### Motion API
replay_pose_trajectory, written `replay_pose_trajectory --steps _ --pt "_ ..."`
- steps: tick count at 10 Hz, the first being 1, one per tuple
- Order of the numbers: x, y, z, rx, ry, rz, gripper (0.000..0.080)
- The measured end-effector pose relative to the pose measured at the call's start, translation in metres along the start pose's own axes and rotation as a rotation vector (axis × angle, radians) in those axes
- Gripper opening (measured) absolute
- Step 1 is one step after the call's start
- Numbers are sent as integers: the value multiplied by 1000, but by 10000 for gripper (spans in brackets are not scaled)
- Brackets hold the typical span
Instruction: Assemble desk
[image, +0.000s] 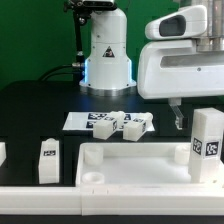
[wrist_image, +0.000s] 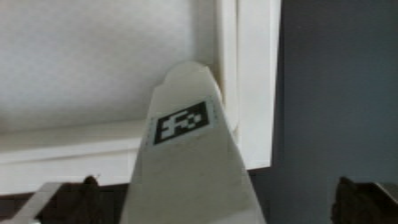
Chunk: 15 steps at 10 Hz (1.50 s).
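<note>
1. The desk slab (image: 130, 166) lies flat on the tabletop (image: 40, 110): white, rectangular, with round corner sockets.
2. A tagged upright leg (image: 205, 136) stands at its corner on the exterior view's right.
3. A second leg (image: 48, 160) lies flat beside its other end.
4. A pair of legs (image: 120, 124) lies toppled behind it.

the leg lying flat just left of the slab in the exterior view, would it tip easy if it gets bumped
The leg already lies on its side, so a push would probably just slide it. It looks like blocky moulded plastic, so it is likely stiff and fairly light. Its flat faces suggest it won't roll.
</note>
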<state>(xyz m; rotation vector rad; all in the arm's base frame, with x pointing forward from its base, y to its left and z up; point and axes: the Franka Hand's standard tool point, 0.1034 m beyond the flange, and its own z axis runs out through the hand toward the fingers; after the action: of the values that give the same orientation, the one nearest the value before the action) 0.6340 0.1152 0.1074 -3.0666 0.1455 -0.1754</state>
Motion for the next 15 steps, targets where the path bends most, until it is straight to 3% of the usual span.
replay_pose_trajectory --steps 1,2,3,4,6,8,10,13,14,15 --pt "0 0 0 0 0 9 536" --pt "0 0 0 1 0 99 536" --pt "0 0 0 -1 -1 203 351" --pt "2 2 0 -5 -1 299 288" --pt "2 2 1 -8 0 510 288" --pt "0 0 1 -5 2 940 288" --pt "2 4 1 37 -25 1285 288" --pt "2 2 1 37 -27 1339 288" --pt "2 2 1 37 -20 1239 361" --pt "3 0 1 40 -13 1062 547"
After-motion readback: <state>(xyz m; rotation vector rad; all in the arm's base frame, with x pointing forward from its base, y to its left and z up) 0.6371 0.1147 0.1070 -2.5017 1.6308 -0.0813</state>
